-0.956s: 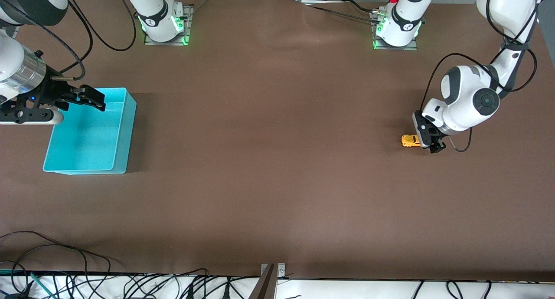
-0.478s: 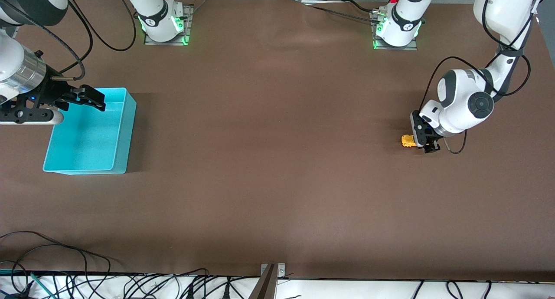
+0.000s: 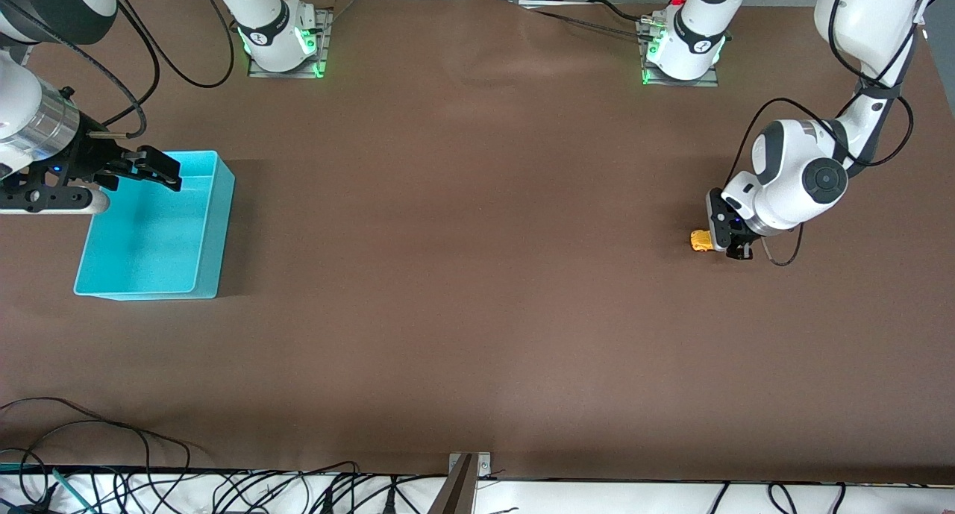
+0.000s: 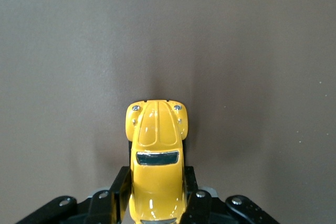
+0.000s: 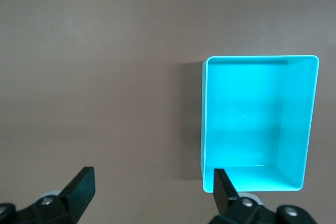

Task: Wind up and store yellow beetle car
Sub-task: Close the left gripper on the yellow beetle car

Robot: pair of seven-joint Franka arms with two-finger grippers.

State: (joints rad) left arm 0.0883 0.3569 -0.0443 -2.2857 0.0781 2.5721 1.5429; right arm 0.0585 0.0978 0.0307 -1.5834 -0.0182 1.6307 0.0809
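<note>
My two white, rounded-shell Franka arms with dark grey joint bands and black cabling.

I see the left arm's black two-finger end effector (image 3: 733, 242) under a glossy white wrist with a round dark grey cap; loose black cables loop along its links. The right arm's black end effector (image 3: 153, 169) follows a brushed silver cylindrical collar. Both bases glow green on grey metal plates, each topped by a red button.
</note>
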